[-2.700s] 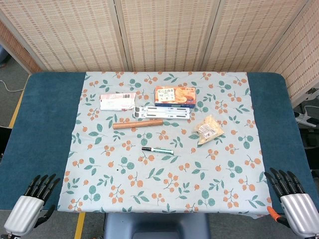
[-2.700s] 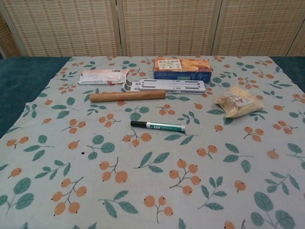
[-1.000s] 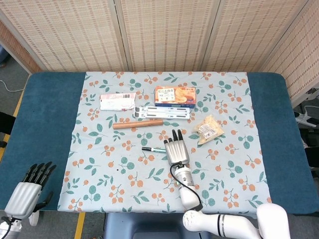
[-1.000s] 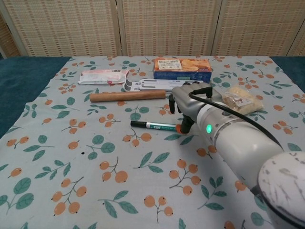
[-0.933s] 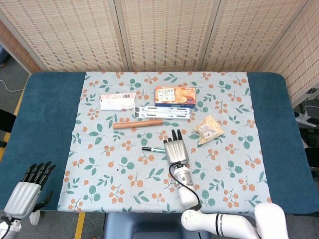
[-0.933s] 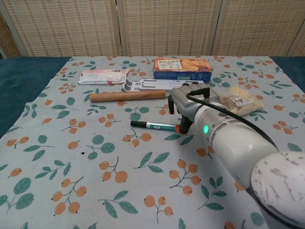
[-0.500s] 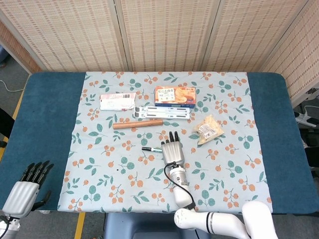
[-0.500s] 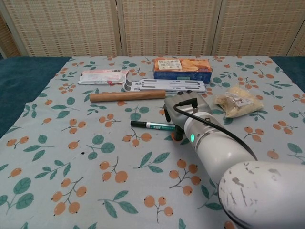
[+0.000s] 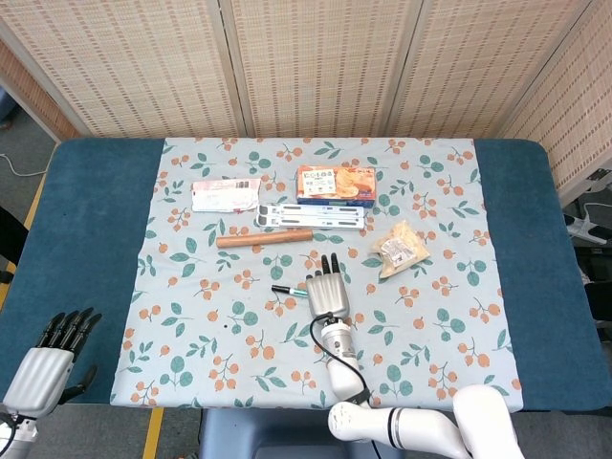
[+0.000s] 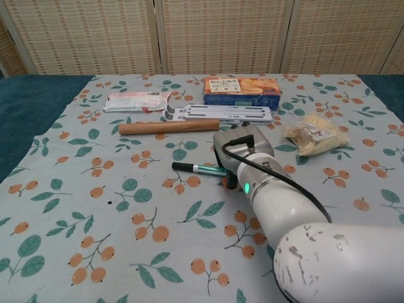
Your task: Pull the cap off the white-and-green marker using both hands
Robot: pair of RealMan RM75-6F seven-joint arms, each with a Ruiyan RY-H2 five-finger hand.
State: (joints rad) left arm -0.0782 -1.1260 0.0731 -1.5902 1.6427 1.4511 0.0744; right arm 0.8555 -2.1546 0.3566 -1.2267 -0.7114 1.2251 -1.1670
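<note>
The white-and-green marker [image 9: 287,289] lies on the floral cloth near the table's middle, its black cap pointing left. In the chest view the marker [image 10: 194,168] shows only its cap and a short piece of the barrel. My right hand [image 9: 326,292] lies over the rest of the barrel, back of the hand up and only two fingers stretched away from me. From the chest the right hand [image 10: 243,148] hides its own fingers, so a grip cannot be made out. My left hand [image 9: 48,361] hangs off the table's near left corner, fingers straight, holding nothing.
Behind the marker lie a wooden rod [image 9: 265,238], a white slotted rack [image 9: 311,216], an orange biscuit box [image 9: 335,184] and a white packet [image 9: 226,194]. A clear snack bag [image 9: 400,248] sits to the right of my right hand.
My right hand came in from the near right corner and slid left along the marker, covering more of the barrel. The marker's cap end shifted slightly. My left hand shifted a little.
</note>
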